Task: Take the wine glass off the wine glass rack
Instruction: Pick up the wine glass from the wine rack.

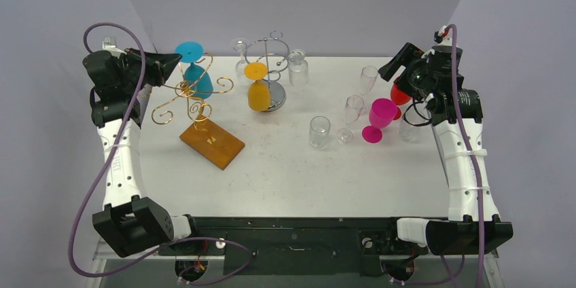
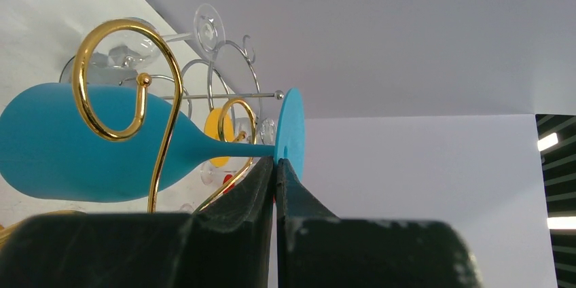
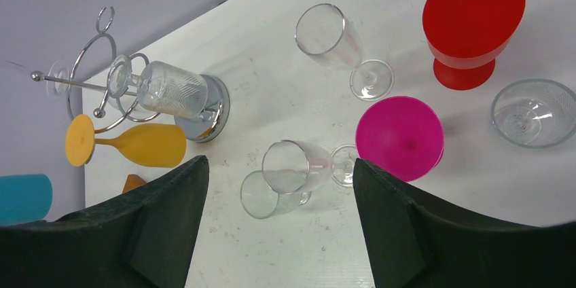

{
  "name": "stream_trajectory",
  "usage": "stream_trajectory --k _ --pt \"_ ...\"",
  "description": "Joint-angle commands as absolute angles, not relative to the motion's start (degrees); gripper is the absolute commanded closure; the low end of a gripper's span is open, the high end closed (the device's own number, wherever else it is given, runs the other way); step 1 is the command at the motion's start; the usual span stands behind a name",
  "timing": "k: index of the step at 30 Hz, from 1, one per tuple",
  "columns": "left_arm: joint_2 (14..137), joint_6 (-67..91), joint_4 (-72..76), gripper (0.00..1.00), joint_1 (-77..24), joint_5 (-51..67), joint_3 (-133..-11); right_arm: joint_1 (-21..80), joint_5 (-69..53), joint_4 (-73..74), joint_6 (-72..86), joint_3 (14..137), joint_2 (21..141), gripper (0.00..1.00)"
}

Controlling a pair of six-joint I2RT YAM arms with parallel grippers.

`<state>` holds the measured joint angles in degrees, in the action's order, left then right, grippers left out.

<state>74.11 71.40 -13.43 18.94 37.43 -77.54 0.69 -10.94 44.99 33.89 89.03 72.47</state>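
Note:
A blue wine glass (image 1: 198, 81) hangs upside down on the gold wire rack (image 1: 178, 106), its round foot (image 1: 190, 50) on top. That rack stands on a brown wooden base (image 1: 212, 143) at the left. My left gripper (image 1: 178, 58) is shut, raised beside the rack. In the left wrist view its tips (image 2: 276, 162) touch the blue glass (image 2: 68, 145) where stem meets foot (image 2: 291, 128); the foot is clamped between them. The gold rack's curl (image 2: 112, 84) crosses the bowl. My right gripper (image 1: 388, 70) hangs open and empty (image 3: 280, 160) high over the right side.
A silver rack (image 1: 274, 95) at the back centre holds a yellow glass (image 1: 259, 94) and clear glasses. On the table's right stand a pink goblet (image 1: 380, 117), a red goblet (image 1: 399, 93), a clear tumbler (image 1: 319, 130) and two clear flutes (image 1: 353, 108).

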Motion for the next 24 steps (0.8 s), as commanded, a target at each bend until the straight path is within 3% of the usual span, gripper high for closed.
stream_trajectory --k 1,24 --pt "76.39 71.4 -10.0 1.0 19.44 37.46 -81.83 0.22 -10.28 44.09 33.7 90.78 71.69 0.27" --pt "86.79 72.85 1.59 1.0 13.15 33.08 -98.98 2.52 -11.09 42.25 34.76 92.27 70.42 0.26"
